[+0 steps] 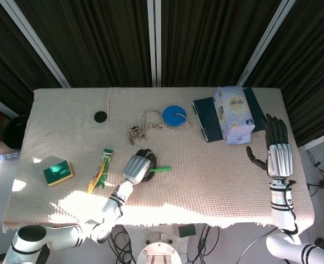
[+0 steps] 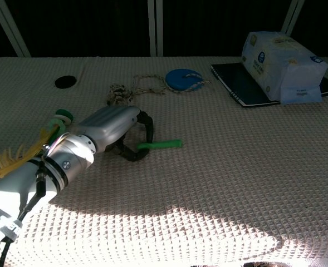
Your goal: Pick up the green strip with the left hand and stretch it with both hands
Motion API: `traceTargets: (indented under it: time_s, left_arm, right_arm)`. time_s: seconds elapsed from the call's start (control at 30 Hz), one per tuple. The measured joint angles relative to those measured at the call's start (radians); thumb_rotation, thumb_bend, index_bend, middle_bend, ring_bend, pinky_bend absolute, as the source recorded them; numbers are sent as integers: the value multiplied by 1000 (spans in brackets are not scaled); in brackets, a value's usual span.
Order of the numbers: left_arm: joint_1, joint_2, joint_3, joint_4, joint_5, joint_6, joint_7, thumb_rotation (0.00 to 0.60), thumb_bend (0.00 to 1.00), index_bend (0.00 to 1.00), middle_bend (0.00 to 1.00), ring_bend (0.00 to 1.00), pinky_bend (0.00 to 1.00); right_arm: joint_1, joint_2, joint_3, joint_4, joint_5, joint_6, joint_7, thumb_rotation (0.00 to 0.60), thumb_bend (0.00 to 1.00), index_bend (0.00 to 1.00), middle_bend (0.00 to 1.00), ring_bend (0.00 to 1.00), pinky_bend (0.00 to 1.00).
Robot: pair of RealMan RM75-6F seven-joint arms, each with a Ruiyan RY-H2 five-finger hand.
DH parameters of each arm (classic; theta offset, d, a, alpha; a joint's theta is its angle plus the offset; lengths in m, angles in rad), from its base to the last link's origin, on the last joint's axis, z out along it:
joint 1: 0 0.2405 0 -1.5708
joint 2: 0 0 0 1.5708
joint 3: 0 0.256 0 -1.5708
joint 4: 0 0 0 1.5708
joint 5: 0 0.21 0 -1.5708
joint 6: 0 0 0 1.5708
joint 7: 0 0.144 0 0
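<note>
Green strip lies flat on the table cloth, near the front centre; its left end runs under the left hand. Left hand's dark fingers curl down over that end w/ thumb below, touching the strip; can't tell if it's actually clamped, since the strip is not lifted. Rest of strip sticks out to the right, free.

Right hand is well apart, at the table's right edge, upright, fingers spread, holding nothing; seen in head view only.

Just left of the left arm: yellow-green feathery toy, then a green sponge further left. Behind the hand: knotted rope touching a blue disc. Black round spot at back left. Back right: dark notebook w/ a white-blue tissue pack on top of it; pack has a blue round logo and small print, too blurred to read.
</note>
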Motion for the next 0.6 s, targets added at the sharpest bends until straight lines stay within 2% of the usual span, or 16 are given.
traceTargets:
  time_s: [0.37,0.6]
  left_arm:
    - [2,17,-7,-24,2,10,4,600,337,561,359,192,231]
    - [6,99,-4,-133,44,63,78,600,337,561,384,213,242]
  right_arm:
    - [-2,-6,-2,8,-1,1,1,600,317,0,0,0,0]
    - [-6,-2,-5,-3,-12,13,5,600,318,0,0,0,0]
